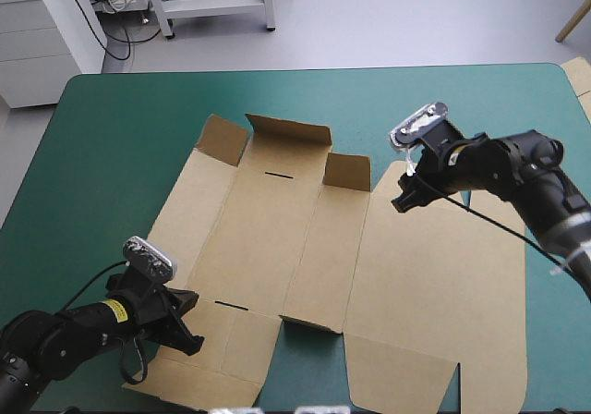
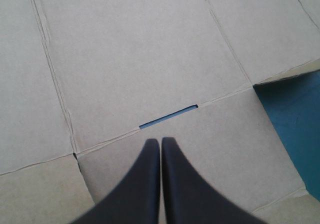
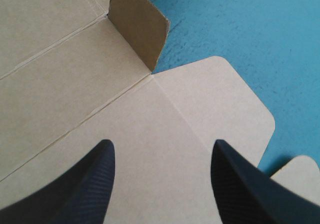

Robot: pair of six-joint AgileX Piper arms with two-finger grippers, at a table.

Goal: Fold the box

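The brown box point(image 1: 305, 248) lies mostly flat across the middle of the teal-green table, with three short flaps standing up along its far edge. My left gripper point(image 1: 189, 326) rests over the box's near left part, fingers shut, nothing between them; in the left wrist view the gripper point(image 2: 160, 143) points at a narrow slot point(image 2: 168, 116) in the board. My right gripper point(image 1: 406, 197) hovers open above the far right panel, next to a raised flap point(image 3: 137, 26) and a rounded tab point(image 3: 220, 104).
More brown board point(image 1: 580, 77) shows at the table's right edge. White furniture stands beyond the far left corner. Bare teal-green cover point(image 1: 129, 146) lies left of and beyond the box.
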